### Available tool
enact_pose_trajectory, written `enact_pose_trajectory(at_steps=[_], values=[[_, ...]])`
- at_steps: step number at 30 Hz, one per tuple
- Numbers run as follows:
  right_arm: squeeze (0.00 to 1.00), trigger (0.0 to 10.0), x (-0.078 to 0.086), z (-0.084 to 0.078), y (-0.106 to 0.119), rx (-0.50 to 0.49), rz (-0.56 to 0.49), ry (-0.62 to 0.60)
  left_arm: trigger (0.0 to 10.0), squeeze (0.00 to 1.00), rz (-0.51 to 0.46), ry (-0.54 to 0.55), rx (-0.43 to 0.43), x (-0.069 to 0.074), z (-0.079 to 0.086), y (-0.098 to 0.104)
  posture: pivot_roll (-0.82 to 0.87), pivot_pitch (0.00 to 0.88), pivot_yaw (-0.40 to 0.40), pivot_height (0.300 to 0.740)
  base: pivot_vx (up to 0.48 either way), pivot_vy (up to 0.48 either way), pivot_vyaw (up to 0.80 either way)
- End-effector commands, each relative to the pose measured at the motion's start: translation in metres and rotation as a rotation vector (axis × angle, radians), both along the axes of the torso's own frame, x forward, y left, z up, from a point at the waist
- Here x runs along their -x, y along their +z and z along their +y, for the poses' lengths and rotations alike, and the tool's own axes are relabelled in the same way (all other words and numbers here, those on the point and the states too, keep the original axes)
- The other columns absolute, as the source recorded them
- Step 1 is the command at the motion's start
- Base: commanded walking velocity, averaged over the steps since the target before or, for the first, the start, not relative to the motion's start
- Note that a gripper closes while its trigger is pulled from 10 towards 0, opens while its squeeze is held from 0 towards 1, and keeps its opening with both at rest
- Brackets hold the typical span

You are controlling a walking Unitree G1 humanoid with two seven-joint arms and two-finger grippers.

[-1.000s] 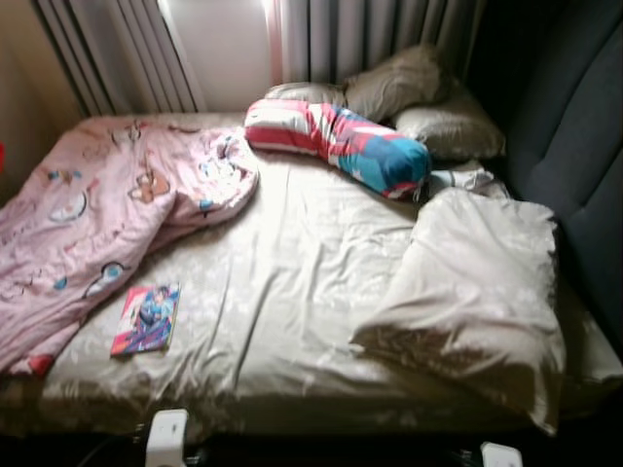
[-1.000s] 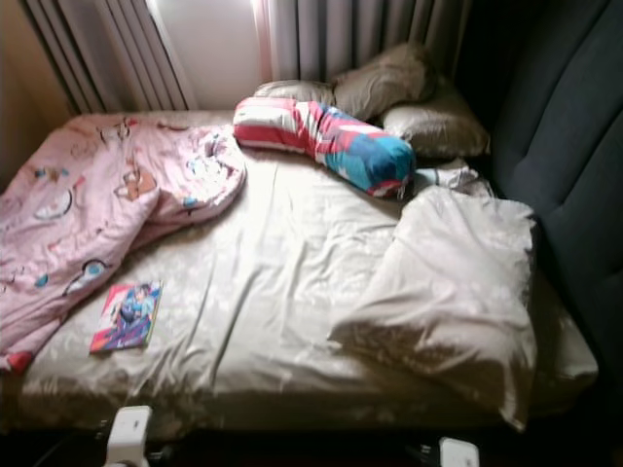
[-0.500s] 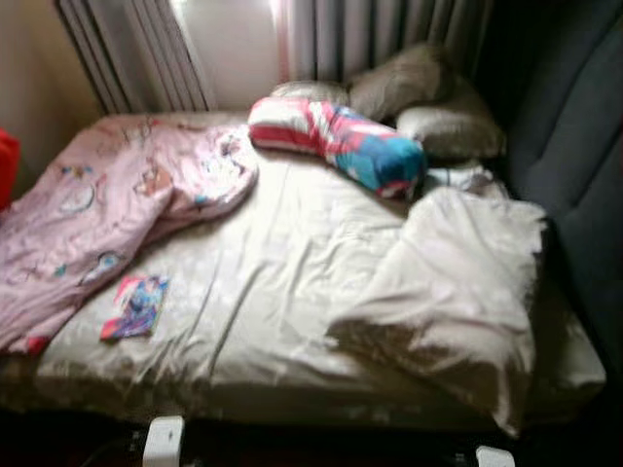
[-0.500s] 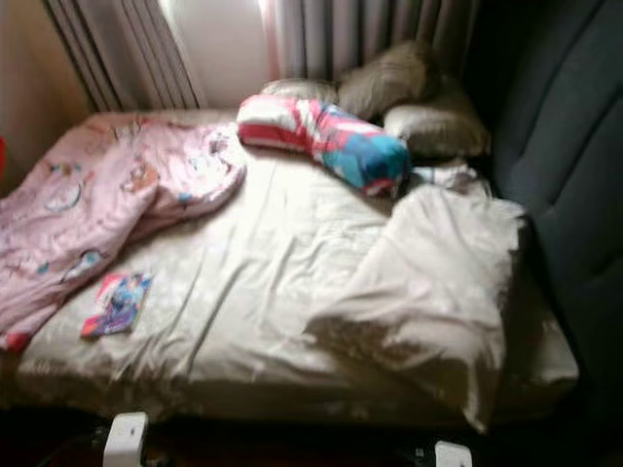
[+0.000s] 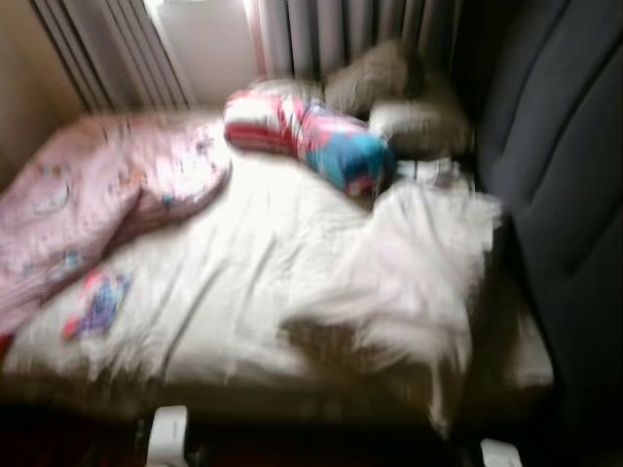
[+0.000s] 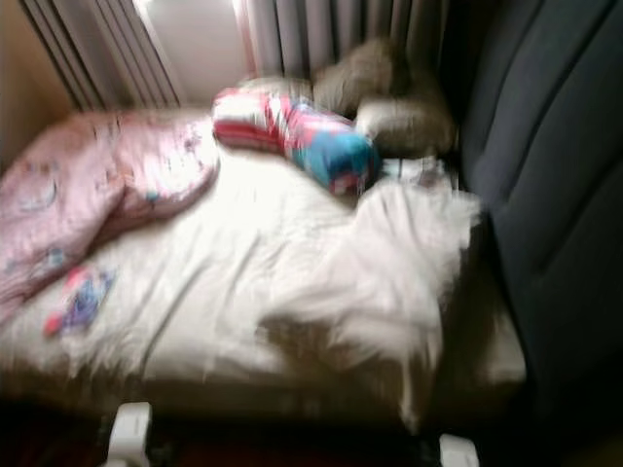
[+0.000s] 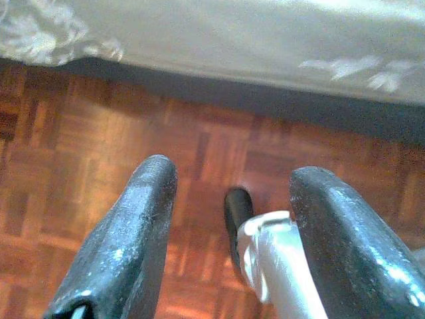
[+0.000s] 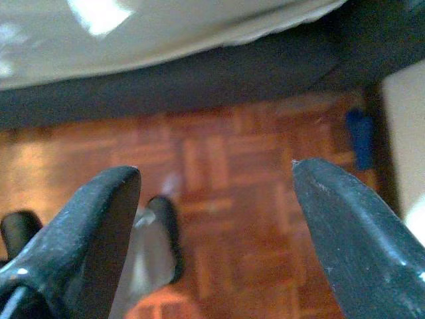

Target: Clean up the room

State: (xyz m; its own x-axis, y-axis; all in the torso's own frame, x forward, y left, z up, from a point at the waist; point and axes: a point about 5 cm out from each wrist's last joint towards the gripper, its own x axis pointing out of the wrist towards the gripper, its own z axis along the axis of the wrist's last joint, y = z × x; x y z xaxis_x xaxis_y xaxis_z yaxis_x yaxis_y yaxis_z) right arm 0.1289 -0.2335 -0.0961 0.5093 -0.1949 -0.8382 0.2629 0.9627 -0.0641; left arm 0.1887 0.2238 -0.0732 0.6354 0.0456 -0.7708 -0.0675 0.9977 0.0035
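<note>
An unmade bed (image 5: 243,282) with a pale satin sheet lies before me, blurred. A pink cartoon-print blanket (image 5: 88,195) is bunched on its left side. A small colourful book (image 5: 95,304) lies near the front left edge. A red, white and blue bolster (image 5: 307,139) lies along the far side, and a crumpled cream duvet (image 5: 419,272) sits on the right. My left gripper (image 7: 232,226) hangs open above the parquet floor (image 7: 80,166) by the bed's edge. My right gripper (image 8: 219,226) also hangs open over the floor.
Grey-brown pillows (image 5: 399,97) rest against the curtains (image 5: 331,29) at the head end. A dark padded headboard (image 5: 565,195) stands along the right. A small blue thing (image 8: 360,136) lies on the floor near the bed. My own legs show below the grippers.
The whole picture has shifted left and blurred, so the camera is turning right. The bed's things have not moved.
</note>
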Motion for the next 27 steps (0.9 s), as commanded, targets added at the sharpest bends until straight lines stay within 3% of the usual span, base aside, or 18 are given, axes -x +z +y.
enact_pose_trajectory(at_steps=[1,8,12,13,19,27], values=[[0.00,10.0,-0.009,0.007,0.002,-0.020,-0.050,-0.004,10.0,0.00,-0.004,0.019,-0.029,0.005,0.011,0.000,-0.08,0.000,0.054,0.740,0.000,0.000,0.00],[0.00,10.0,-0.033,0.008,0.015,-0.040,-0.207,-0.027,10.0,0.00,-0.103,0.071,-0.039,0.004,0.013,0.005,-0.09,0.000,0.050,0.740,0.000,0.000,0.00],[0.00,10.0,-0.047,0.008,0.023,-0.044,-0.306,-0.038,10.0,0.00,-0.427,0.000,-0.054,-0.051,0.010,0.047,-0.09,0.000,0.044,0.740,0.000,0.000,0.00],[0.00,10.0,-0.051,0.007,0.027,-0.039,-0.334,-0.040,10.0,0.00,-0.460,-0.007,-0.058,-0.054,0.009,0.052,-0.09,0.000,0.044,0.740,0.000,0.000,0.00],[0.00,10.0,-0.066,0.001,0.046,0.007,-0.529,-0.059,10.0,0.00,-0.602,-0.037,-0.060,-0.060,0.002,0.066,-0.10,0.000,0.045,0.740,0.000,0.000,0.00],[0.00,10.0,-0.062,0.001,0.066,0.056,-0.712,-0.064,10.0,0.00,-0.676,-0.044,-0.055,-0.040,0.001,0.066,-0.12,0.000,0.050,0.740,0.000,0.000,0.00]])
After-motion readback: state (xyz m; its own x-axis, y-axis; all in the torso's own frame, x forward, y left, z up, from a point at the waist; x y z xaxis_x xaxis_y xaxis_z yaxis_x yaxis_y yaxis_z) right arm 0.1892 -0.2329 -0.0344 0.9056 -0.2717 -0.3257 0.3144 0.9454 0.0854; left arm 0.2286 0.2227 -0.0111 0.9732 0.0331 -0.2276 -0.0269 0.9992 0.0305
